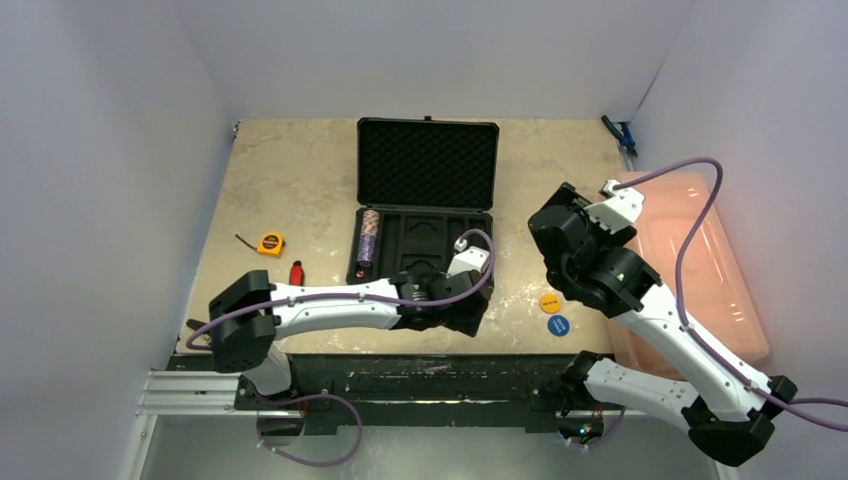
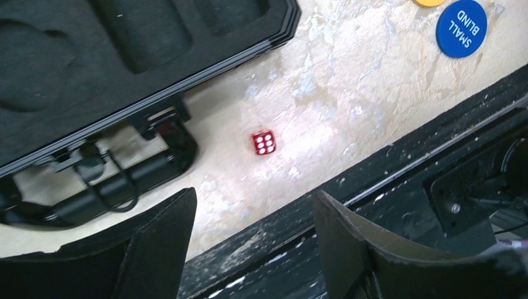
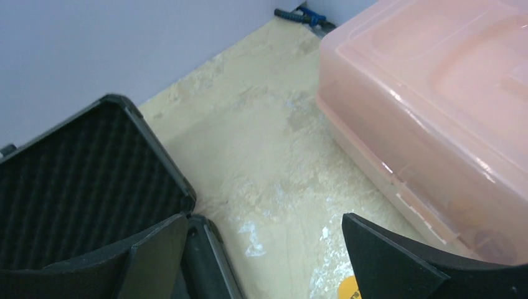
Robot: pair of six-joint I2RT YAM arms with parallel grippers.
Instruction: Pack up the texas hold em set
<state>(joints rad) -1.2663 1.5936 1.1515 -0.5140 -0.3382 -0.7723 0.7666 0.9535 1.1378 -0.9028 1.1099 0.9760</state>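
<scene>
1. The tabletop (image 1: 300,180) is pale and mottled, and everything rests on it.
2. A translucent pink bin (image 1: 720,270) lies along its right side.
3. The black briefcase (image 1: 427,165) sits open at the middle. Its foam-lined lid stands up at the far side and the moulded tray (image 1: 425,240) lies flat toward the arms. Its handle (image 2: 124,180) faces the near edge.
4. The left gripper (image 2: 254,199) hovers by the case's near right corner. Its jaws are spread wide and hold nothing.
5. The right gripper (image 3: 264,219) is raised between the case and the bin. Its jaws are also wide apart and empty.
6. A chip stack (image 1: 368,240) lies in the tray's leftmost slot.
7. A yellow tape measure (image 1: 270,243) sits left of the case, with a red-handled knife (image 1: 296,272) just beside it, nearer the arms.
8. The yellow disc (image 1: 549,301) and the blue disc (image 1: 557,325) lie close together on the tabletop, right of the case. The blue one reads "SMALL BLIND".
9. One red die (image 2: 263,142) with white pips sits on the tabletop near the case handle, outside the case.
</scene>
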